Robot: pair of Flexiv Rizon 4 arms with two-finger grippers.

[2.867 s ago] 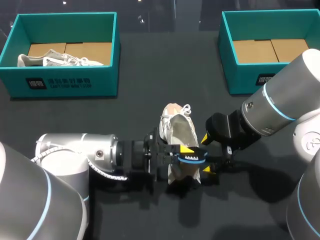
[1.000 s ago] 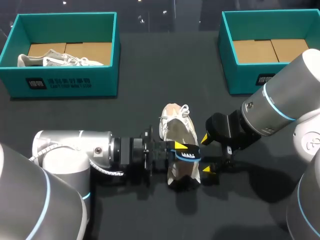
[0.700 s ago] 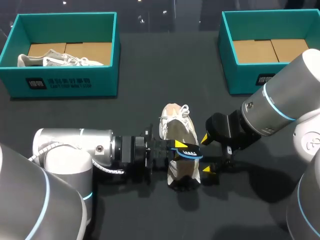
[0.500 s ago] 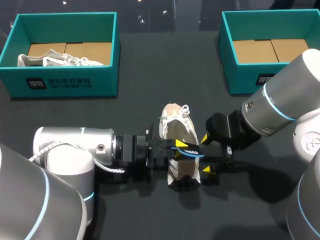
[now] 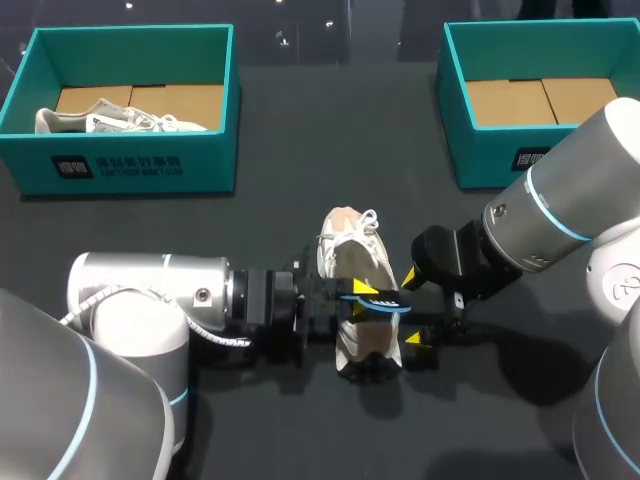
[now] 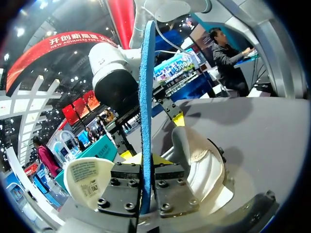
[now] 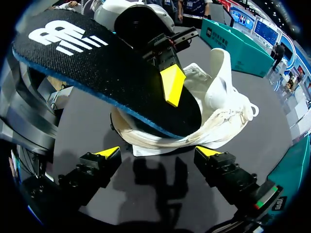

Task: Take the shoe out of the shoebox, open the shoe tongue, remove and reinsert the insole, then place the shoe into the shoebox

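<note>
At 10 o'clock on the table, left shoebox holds a second shoe; not part of the present handling.

Left gripper, arm entering from 9 o'clock, is clamped on the insole, its blue edge pinched between both fingers and raised over the shoe at table centre.

Done: shoe out of its box, throat spread wide, insole lifted. Its far end dips toward the opening, and I cannot tell whether that end is free or inside.

Left to do, by my reading: seat the insole, then box the shoe.

Right gripper sits just beside the shoe at its 3 o'clock, fingers spread, grasping nothing.

Right shoebox at 2 o'clock, bare cardboard floor, well apart.

Obstruction: only the right gripper's fingers crowd the shoe's side.
</note>
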